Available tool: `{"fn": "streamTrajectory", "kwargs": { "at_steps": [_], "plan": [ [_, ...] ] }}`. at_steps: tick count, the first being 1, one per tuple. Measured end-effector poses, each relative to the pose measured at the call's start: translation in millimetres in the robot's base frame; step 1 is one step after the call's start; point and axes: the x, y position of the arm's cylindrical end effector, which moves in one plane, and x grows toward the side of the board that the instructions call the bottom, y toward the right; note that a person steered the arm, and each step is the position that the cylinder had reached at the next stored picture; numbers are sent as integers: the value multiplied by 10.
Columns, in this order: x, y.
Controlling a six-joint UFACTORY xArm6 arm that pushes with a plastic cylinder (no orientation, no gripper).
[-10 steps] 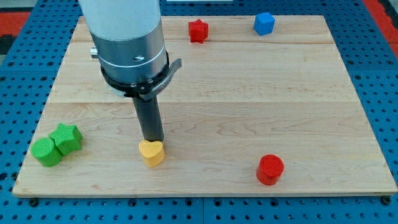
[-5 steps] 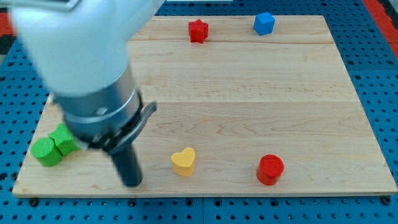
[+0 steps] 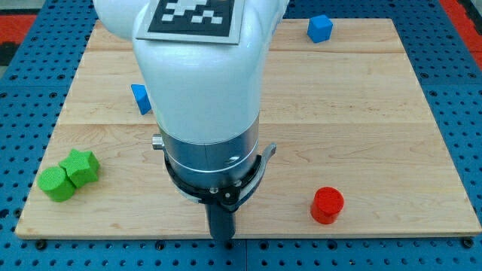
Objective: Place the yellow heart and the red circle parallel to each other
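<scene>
The red circle (image 3: 327, 205) lies near the board's bottom edge, right of centre. The yellow heart does not show; the arm's body covers the spot where it lay. My tip (image 3: 221, 239) is at the board's bottom edge, to the view's left of the red circle and well apart from it.
A green star (image 3: 81, 166) and a green round block (image 3: 55, 184) touch each other at the bottom left. A blue cube (image 3: 319, 28) sits at the top right. A blue block (image 3: 141, 98) peeks out left of the arm. The wooden board (image 3: 376, 113) ends just below my tip.
The arm has swung to the view's right along the bottom edge and now hides the yellow heart and the red star. The heart had slid right earlier. A blue block has come into view.
</scene>
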Motion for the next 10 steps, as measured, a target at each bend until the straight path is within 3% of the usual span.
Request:
{"fn": "streamTrajectory", "kwargs": {
  "at_steps": [6,10],
  "plan": [
    [0,49],
    [-3,1262]
  ]
}}
